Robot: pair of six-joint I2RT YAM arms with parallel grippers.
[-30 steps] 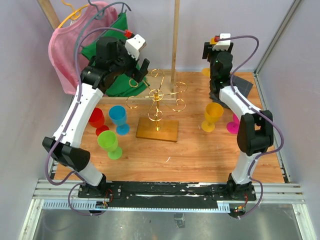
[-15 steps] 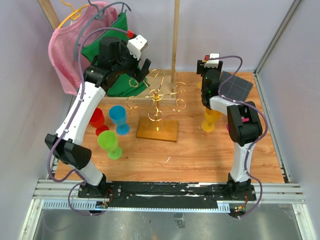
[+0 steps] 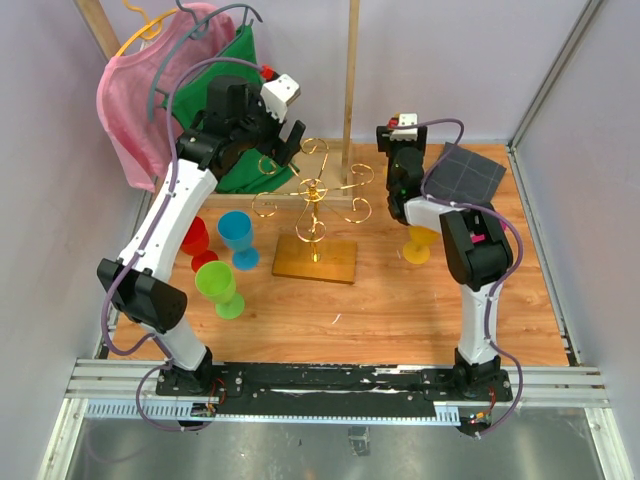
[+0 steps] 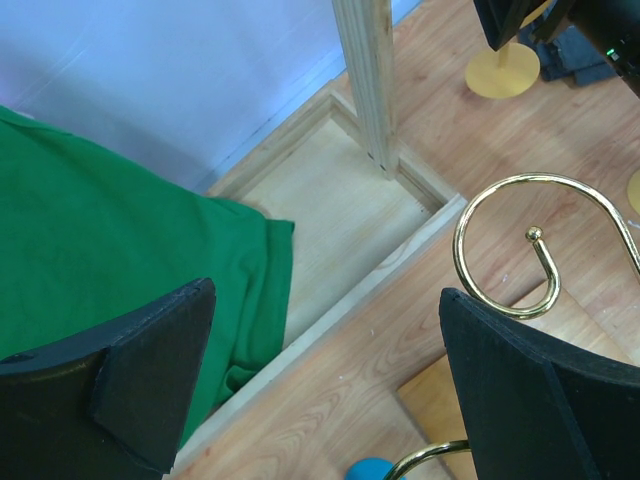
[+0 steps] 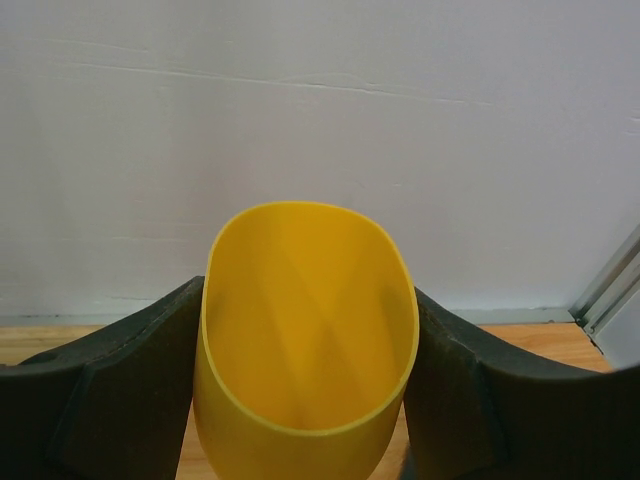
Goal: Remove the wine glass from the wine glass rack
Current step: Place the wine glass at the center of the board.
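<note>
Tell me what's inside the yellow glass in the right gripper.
Nothing shows inside the yellow glass, held in the right gripper; only bare yellow walls are visible through its mouth. The very bottom is hidden behind its near rim.

The wine glass is plain opaque yellow. Its bowl sits between the two dark fingers of the right hand, touching both, and the open rim faces back along the hand so the inside shows. It is held toward the back of the desk, right of the wine glass rack and apart from it. The rack stands upright mid-desk, with gold wire scrolls curling out around a central post on a square light-wood base.
</note>
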